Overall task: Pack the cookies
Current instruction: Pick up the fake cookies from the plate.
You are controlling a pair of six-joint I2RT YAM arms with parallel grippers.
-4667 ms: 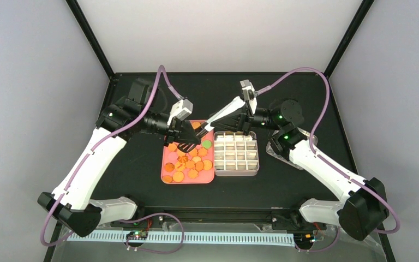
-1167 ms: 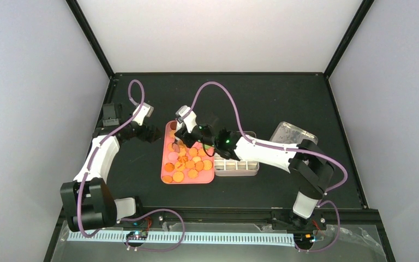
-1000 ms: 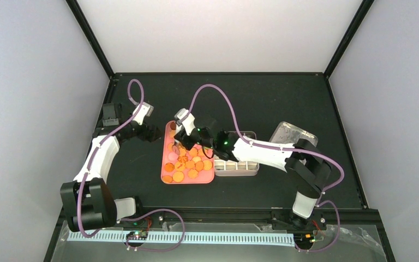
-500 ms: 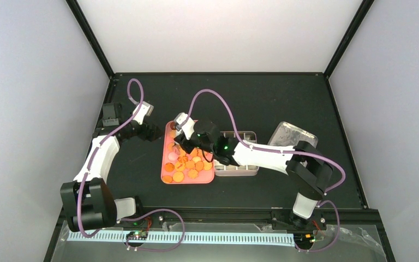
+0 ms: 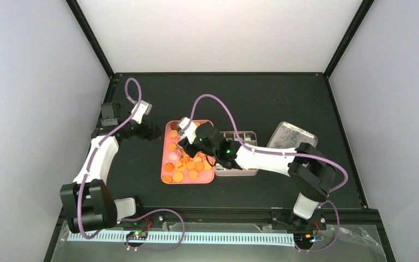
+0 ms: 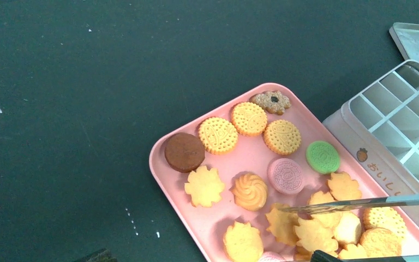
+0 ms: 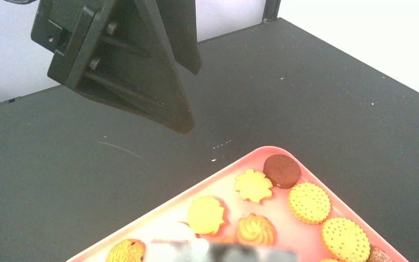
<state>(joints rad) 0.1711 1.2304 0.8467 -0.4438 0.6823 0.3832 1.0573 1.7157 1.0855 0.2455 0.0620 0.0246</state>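
Left tool point(image 5: 153, 131) hovers spread wide, just off the pink tray point(image 6: 161, 164), mid-bench point(image 5: 251, 98). Cookies point(image 6: 249, 191) lie on that tray. Right tool point(image 5: 189, 143) pinches metal tongs point(image 6: 349, 203) above them. This looks like the picking step: next, nip one cookie and carry it to the divided box point(image 6: 393, 117).

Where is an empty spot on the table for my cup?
The black table is bare behind the pink tray and the white divided box, up to the far edge. It is bare in front of them too. The tray is crowded: cookies nearly everywhere, with the right arm over it.
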